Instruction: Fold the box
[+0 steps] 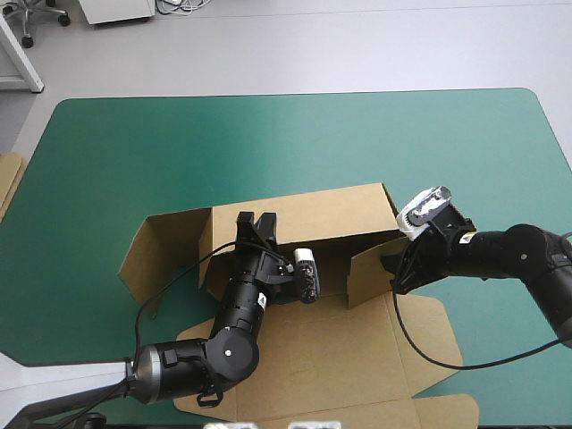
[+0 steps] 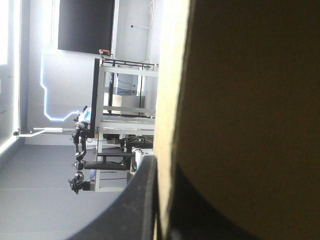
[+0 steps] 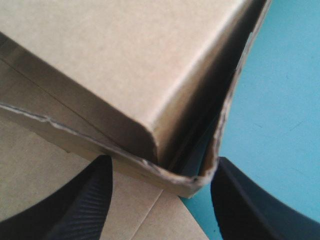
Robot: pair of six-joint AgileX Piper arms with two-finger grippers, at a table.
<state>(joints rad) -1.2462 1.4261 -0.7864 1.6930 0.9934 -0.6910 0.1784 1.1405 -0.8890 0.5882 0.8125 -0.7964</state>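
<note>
The brown box (image 1: pixel 313 349) lies half raised in the middle of the table, its back wall (image 1: pixel 331 214) upright and its lid flat toward the near edge. My left gripper (image 1: pixel 255 220) reaches up over the back wall's top edge. In the left wrist view that gripper (image 2: pixel 165 167) is shut on the wall's thin edge (image 2: pixel 170 75), one black finger (image 2: pixel 137 210) pressed against it. My right gripper (image 1: pixel 396 271) is at the raised right side wall (image 1: pixel 368 275). In the right wrist view it (image 3: pixel 161 162) stands open, with a bent box corner (image 3: pixel 150 135) between its fingers.
A side flap (image 1: pixel 165 250) of the box spreads out to the left. A strip of more brown board (image 1: pixel 9 179) shows at the table's left edge. Bare teal-green cover (image 1: pixel 295 143) stretches beyond the box and to its right.
</note>
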